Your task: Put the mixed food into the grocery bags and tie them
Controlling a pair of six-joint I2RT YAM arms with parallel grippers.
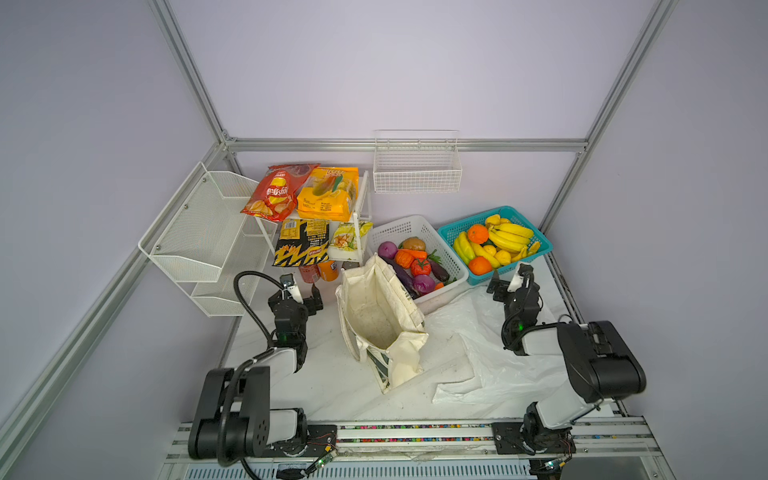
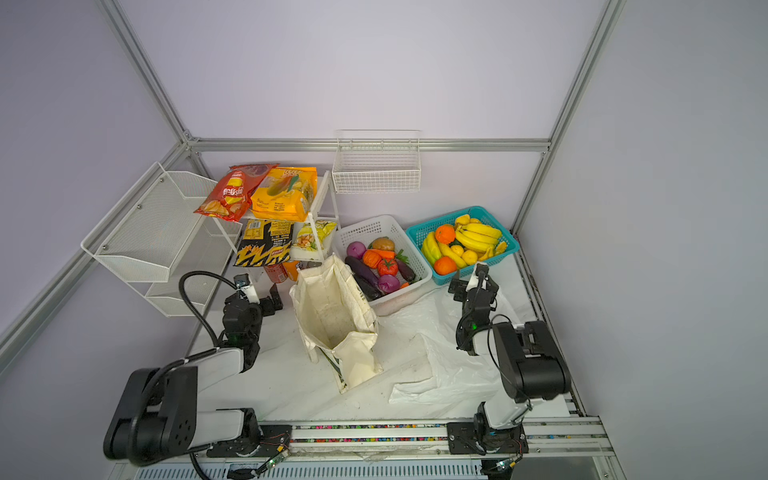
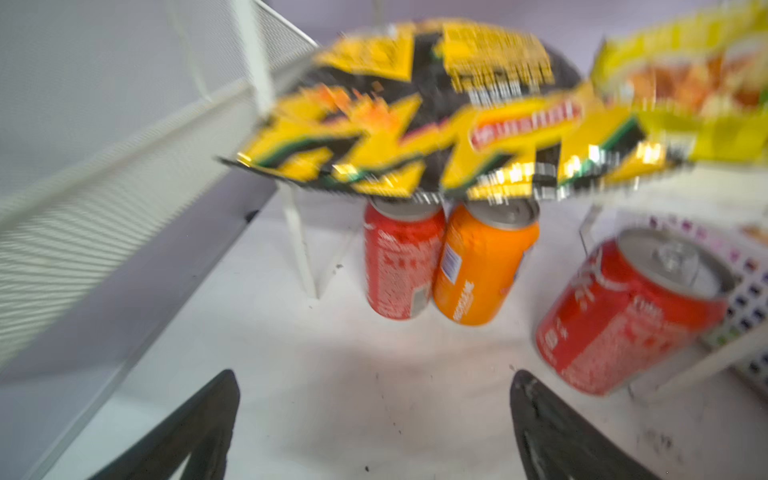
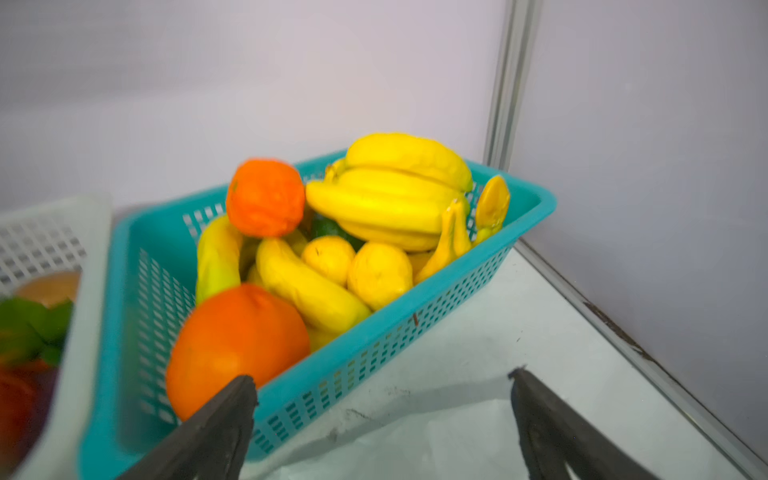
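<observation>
Noted left claw [image 3: 374, 378] wide open, empty, facing red can [image 3: 401, 257] under black snack packet [image 3: 415, 124] on rack [image 3: 301, 249]. Right claw [image 4: 380, 376] likewise open, empty, near two oranges [image 4: 237, 345] in teal basket [image 4: 374, 370]. Tote [image 1: 380, 316] upright mid-tabletop [image 1: 332, 386], plastic bag [image 1: 498, 365] flat beside it.

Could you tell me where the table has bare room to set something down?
Bare tabletop lies between the left arm and the canvas tote, reaching the front rail. The plastic bag covers the right side. The back is crowded: snack rack, cans, vegetable basket, fruit basket.
</observation>
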